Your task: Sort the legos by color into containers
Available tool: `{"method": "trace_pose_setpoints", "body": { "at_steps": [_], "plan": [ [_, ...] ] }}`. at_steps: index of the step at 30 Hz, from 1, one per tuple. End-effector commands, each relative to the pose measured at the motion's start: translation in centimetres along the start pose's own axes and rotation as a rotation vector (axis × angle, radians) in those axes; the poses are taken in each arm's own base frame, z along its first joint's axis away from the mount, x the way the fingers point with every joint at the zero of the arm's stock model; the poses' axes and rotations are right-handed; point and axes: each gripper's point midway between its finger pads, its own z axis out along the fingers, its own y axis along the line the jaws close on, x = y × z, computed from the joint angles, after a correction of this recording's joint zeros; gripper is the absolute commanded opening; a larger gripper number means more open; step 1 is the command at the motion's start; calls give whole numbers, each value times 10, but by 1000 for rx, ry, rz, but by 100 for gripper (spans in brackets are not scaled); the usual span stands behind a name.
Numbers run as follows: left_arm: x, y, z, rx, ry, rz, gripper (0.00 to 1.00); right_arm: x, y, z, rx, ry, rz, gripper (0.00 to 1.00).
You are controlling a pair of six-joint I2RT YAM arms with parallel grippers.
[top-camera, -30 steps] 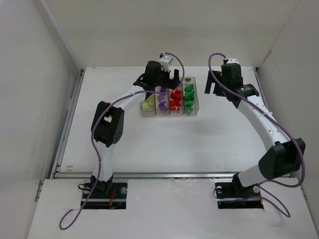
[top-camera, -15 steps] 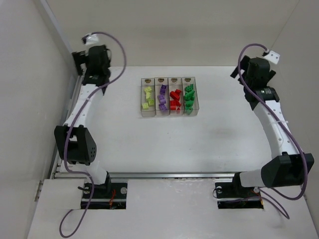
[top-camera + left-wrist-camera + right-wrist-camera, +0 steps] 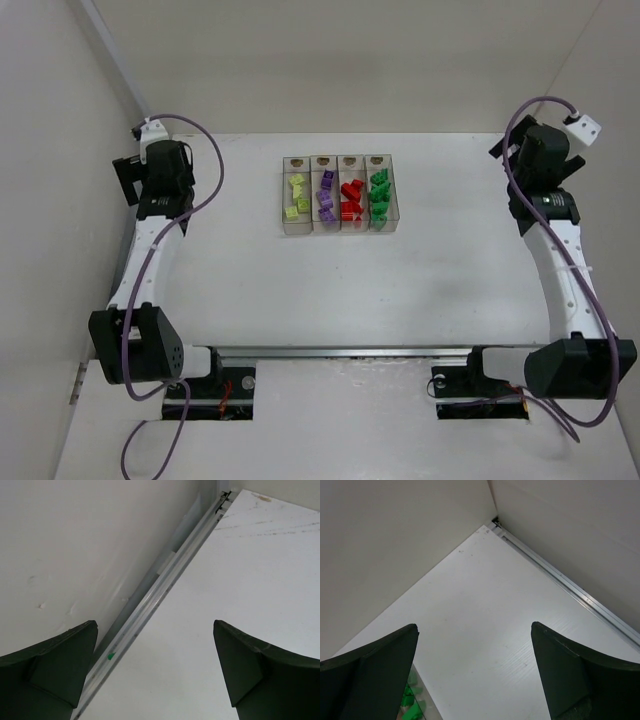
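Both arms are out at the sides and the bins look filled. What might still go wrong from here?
1. A small green speck lies in the rail by the left wall. It may be a missed brick, but it is too small to tell.
2. The left gripper and right gripper hang close to the side walls, jaws open. A wide swing toward the containers may clip one.

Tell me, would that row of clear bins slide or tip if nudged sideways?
Probably slide: the containers are four joined bins sitting low and wide on the smooth table. Likely light: thin clear walls holding only small legos.
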Motion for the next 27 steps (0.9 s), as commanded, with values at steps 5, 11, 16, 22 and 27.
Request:
{"method": "trace_pose_setpoints", "body": {
  "at_steps": [5, 11, 16, 22, 27],
  "plan": [
    [-9, -9, -8, 52, -45, -56, 100, -36, 2, -27, -40, -93, 87, 99],
    [-8, -16, -14, 78, -40, -44, 100, -38, -1, -39, -77, -120, 109, 99],
    [-4, -23, -19, 104, -34, -32, 100, -41, -11, -45, -51, -152, 122, 99],
    [0, -24, -27, 121, -13, -34, 100, -37, -15, -47, -52, -153, 123, 99],
    [-1, -21, -33, 130, -13, -35, 100, -40, -12, -50, -71, -161, 140, 99]
  ]
}}
